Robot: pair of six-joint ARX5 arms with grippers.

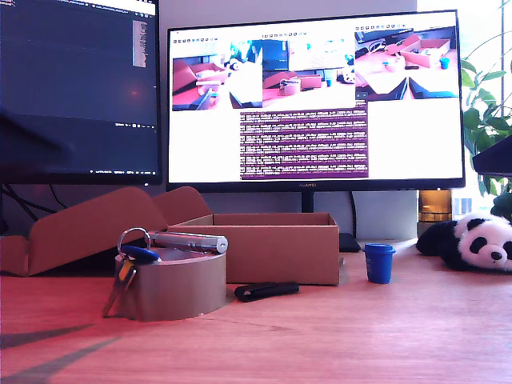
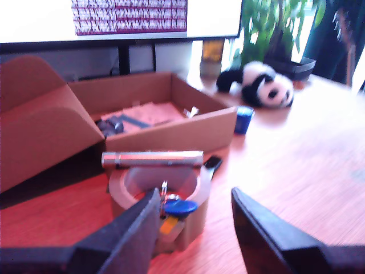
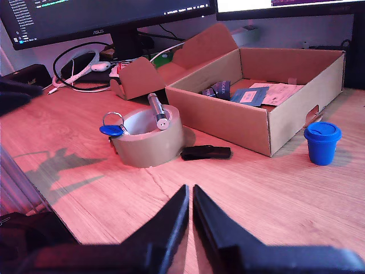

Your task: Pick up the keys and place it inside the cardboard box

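Observation:
The keys [image 1: 128, 268] hang by their silver ring over the rim of a brown tape roll [image 1: 172, 284], with the blue key head [image 1: 141, 254] resting on top. My first gripper [image 2: 195, 194] is open just short of the keys [image 2: 174, 208], one finger [image 2: 134, 225] beside the roll [image 2: 142, 180]. My second gripper [image 3: 189, 189] is shut on nothing, well back from the keys [image 3: 113, 129] over bare table. The cardboard box [image 1: 276, 246] stands open behind the roll, with papers and small items inside [image 3: 251, 94]. Neither gripper shows clearly in the exterior view.
A silver tube [image 1: 189, 240] lies across the roll's top. A flat black stick [image 1: 266, 290] lies between roll and box. A blue cup [image 1: 379, 262] and a toy panda [image 1: 480, 240] are at the exterior view's right. Monitors [image 1: 312, 96] stand behind. Cables [image 3: 85, 63] lie beyond the box flaps.

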